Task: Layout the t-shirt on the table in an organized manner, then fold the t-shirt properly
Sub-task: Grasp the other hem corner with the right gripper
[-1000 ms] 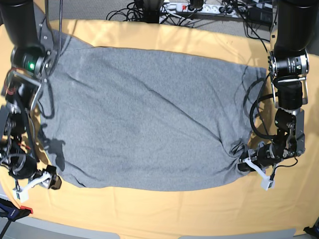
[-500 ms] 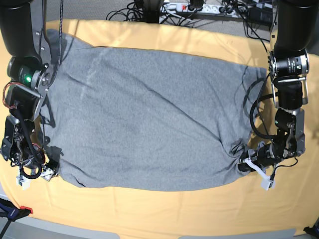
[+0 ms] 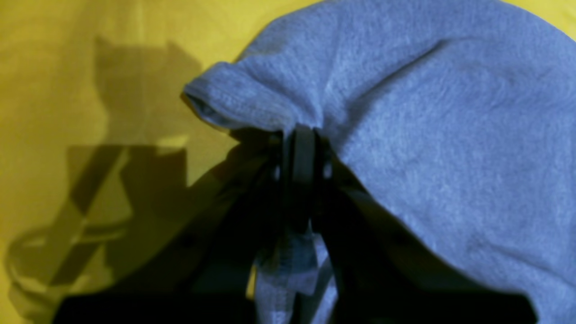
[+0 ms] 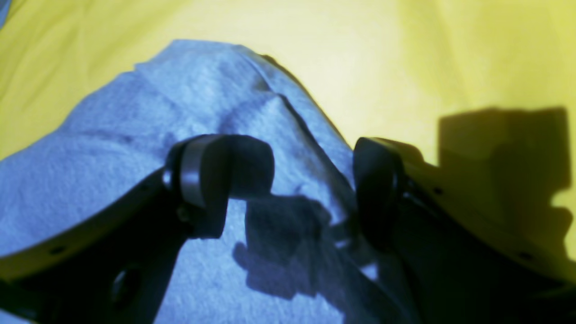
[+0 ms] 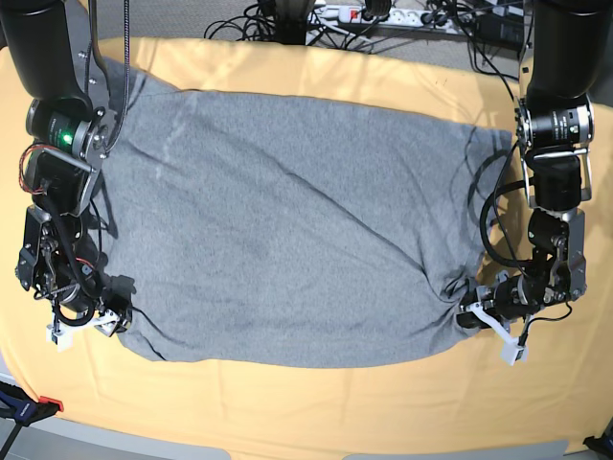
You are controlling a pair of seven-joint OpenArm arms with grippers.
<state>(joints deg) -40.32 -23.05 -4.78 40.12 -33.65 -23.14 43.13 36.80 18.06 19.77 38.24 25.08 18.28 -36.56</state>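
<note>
- One t-shirt (image 5: pixel 287 220) lies spread on one table (image 5: pixel 316 402)
- Left gripper (image 5: pixel 472 319) is clamped on one shirt corner
- Right gripper (image 4: pixel 310 189) has jaws apart over another corner

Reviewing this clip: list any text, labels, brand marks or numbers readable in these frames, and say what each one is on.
None can be read.
The t-shirt shows only plain grey fabric in all three views; no lettering is visible on the side facing up.
The table cover is unmarked.
The power strip at the far edge is too small to show any markings.
</note>
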